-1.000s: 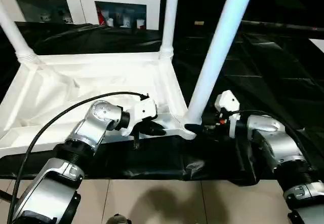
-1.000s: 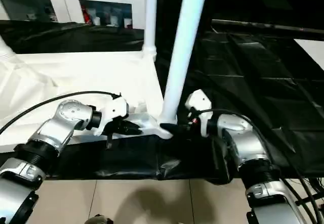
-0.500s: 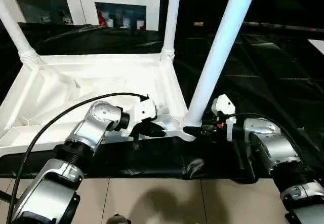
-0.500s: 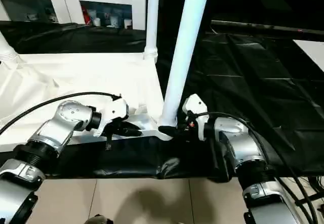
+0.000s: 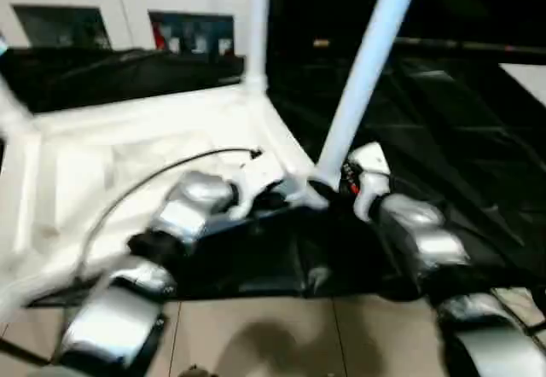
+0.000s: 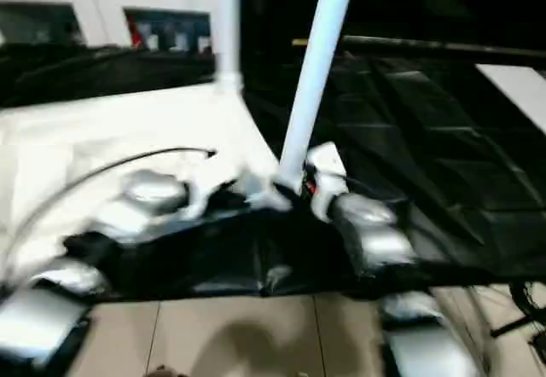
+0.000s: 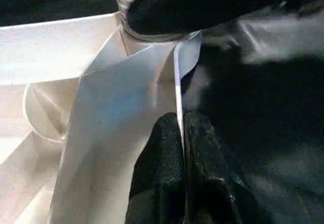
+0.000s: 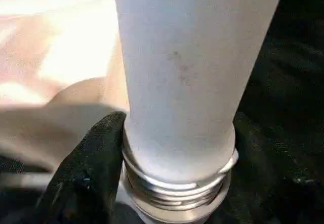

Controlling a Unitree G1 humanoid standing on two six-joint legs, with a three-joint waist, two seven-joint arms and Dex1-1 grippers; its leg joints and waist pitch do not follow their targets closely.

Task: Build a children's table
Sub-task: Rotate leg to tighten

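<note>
The white tabletop [image 5: 128,138] lies underside up on a black sheet. Tube legs stand in its corner sockets: a near leg [image 5: 367,61] at the near right corner and a far leg [image 5: 258,19] behind it. My left gripper [image 7: 181,120] is shut on the tabletop's thin rim beside that near corner [image 5: 273,200]. My right gripper [image 5: 328,191] sits at the near leg's base. One black finger [image 8: 86,173] presses against the threaded collar [image 8: 177,183]; the leg hides the other finger.
A white cabinet with glass doors [image 5: 128,19] stands behind the tabletop. Crumpled black sheet [image 5: 444,113] covers the ground to the right and in front. Tiled floor [image 5: 256,334] lies nearest me, between my forearms.
The whole picture has swung and blurred, so the camera moved. My right gripper has closed in on the near leg's base. My left gripper keeps its hold on the rim.
</note>
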